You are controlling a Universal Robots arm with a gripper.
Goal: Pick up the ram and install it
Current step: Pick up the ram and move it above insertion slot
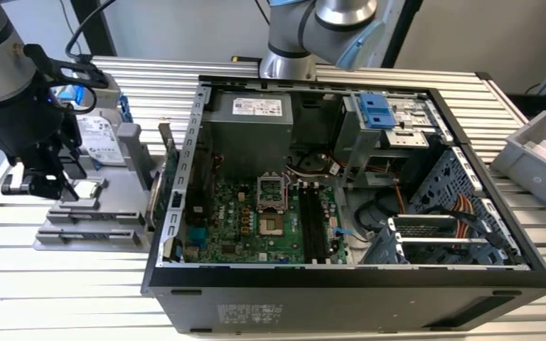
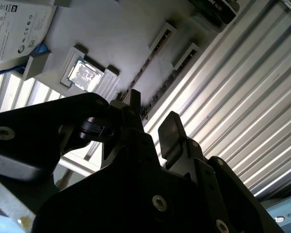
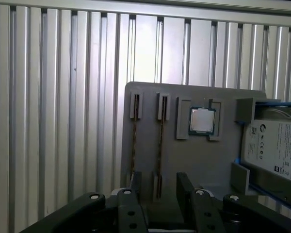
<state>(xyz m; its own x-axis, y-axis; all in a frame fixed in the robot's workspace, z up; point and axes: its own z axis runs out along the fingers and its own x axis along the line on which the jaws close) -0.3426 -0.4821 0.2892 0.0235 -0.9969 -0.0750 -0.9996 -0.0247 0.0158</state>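
Fingers (image 3: pixel 183 187) of the hand (image 3: pixel 159 175) stand apart, gripping nothing, above the holder of the ram (image 3: pixel 159 145). The ram is a thin stick standing on edge in a slot of the grey holder (image 3: pixel 203 165); they do not touch it. A second stick (image 3: pixel 134 138) fills the neighbouring slot, with a processor chip (image 3: pixel 202 120) and a hard drive (image 3: pixel 276 145) beyond. The holder sits at the exterior view's left on the ribbed desk (image 1: pixel 65 291), and the open computer case (image 1: pixel 349 284) with its motherboard (image 1: pixel 254 220) lies toward the right.
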